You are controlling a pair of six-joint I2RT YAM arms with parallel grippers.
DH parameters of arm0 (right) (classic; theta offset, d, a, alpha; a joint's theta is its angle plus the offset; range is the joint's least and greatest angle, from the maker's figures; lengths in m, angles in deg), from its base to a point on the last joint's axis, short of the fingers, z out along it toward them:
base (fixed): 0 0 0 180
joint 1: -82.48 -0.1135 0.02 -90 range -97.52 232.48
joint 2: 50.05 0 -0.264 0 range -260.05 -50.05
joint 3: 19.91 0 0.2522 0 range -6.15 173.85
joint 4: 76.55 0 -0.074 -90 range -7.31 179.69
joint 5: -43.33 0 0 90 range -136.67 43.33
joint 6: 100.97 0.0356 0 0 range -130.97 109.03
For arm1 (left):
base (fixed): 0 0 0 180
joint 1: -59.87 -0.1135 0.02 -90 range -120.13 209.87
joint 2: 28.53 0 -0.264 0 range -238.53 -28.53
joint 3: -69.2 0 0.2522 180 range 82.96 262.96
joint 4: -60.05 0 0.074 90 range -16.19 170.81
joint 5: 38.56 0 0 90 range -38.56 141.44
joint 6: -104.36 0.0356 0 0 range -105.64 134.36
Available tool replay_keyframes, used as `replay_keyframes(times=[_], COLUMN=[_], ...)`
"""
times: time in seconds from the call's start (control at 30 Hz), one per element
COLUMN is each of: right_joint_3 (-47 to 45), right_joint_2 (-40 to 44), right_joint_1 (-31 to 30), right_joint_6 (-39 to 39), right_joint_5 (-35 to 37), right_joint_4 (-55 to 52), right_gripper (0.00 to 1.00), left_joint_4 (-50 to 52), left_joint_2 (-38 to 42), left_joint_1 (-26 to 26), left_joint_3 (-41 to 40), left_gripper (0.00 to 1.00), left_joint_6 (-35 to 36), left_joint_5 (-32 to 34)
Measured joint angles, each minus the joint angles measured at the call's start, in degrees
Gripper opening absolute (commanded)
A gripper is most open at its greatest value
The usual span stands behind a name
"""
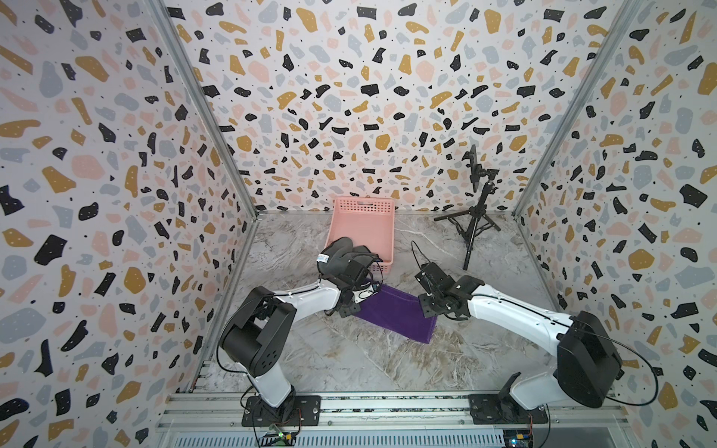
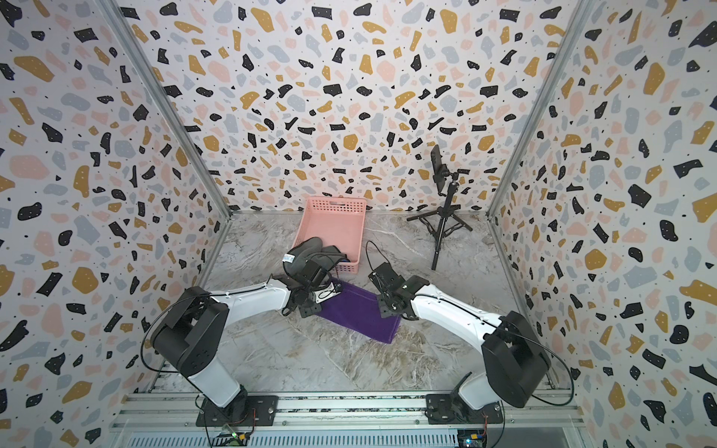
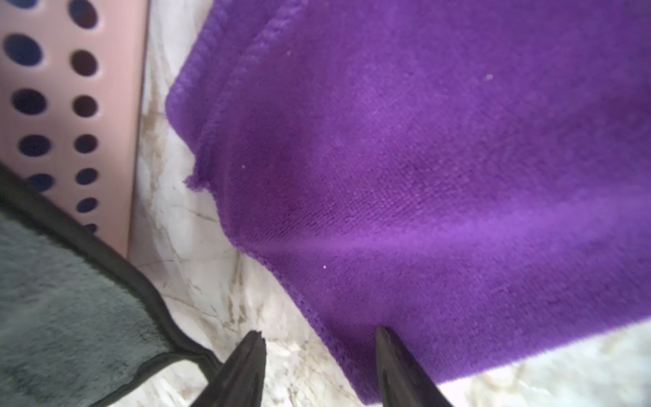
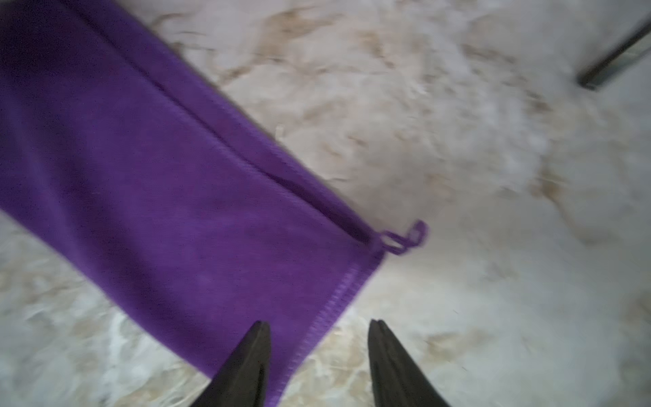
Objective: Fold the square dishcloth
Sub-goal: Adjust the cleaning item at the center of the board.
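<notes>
The purple dishcloth [image 1: 395, 316] [image 2: 359, 314] lies on the marble table as a long strip, doubled over, with two layered edges showing in the left wrist view [image 3: 422, 176]. My left gripper [image 1: 350, 309] [image 3: 318, 333] is open at the cloth's left end. One finger is over the cloth and the other over bare marble. My right gripper [image 1: 426, 306] [image 4: 318, 322] is open at the right end and straddles the hemmed short edge of the cloth [image 4: 141, 169] in the same way. A small hanging loop [image 4: 408, 239] sticks out at that corner. Neither gripper holds anything.
A pink perforated basket [image 1: 364, 217] [image 3: 116, 141] stands just behind the cloth. A grey cloth [image 1: 341, 252] [image 3: 53, 299] hangs over its near left corner, close to my left wrist. A black tripod with a phone [image 1: 475, 217] stands at the back right. Patterned walls enclose the table.
</notes>
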Motion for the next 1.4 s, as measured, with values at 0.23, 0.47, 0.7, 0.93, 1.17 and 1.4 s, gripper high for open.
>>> replay_keyframes(times=[0.23, 0.47, 0.7, 0.93, 1.17, 1.4], right_joint_3=[-2.49, -8.59, -21.49, -29.46, -30.21, -25.99], right_joint_2=[-10.60, -6.45, 7.04, 18.32, 27.56, 23.43], right_joint_1=[4.24, 5.95, -2.08, -12.15, -10.51, -0.70], right_joint_6=[0.39, 1.88, 6.80, 17.38, 20.33, 16.57], right_joint_5=[-6.32, -3.89, -7.54, -14.14, -17.86, -21.42], right_joint_4=[4.59, 9.09, 10.21, 10.25, 8.87, 8.31], right_gripper=[0.31, 0.22, 0.20, 0.26, 0.47, 0.46], left_joint_4=[0.83, 1.66, 2.49, 3.08, 2.71, 0.39], left_joint_2=[0.04, -0.68, -5.99, -13.49, -19.89, -21.49], left_joint_1=[0.00, 0.00, 2.25, 7.43, 8.52, 8.52], left_joint_3=[0.13, 1.03, 7.26, 16.81, 25.64, 27.67], left_gripper=[0.54, 0.53, 0.53, 0.53, 0.54, 0.55], left_joint_6=[-0.13, -0.07, -0.31, -0.31, -0.28, -0.33], left_joint_5=[-0.55, -0.15, 0.37, 4.79, 6.64, 6.10])
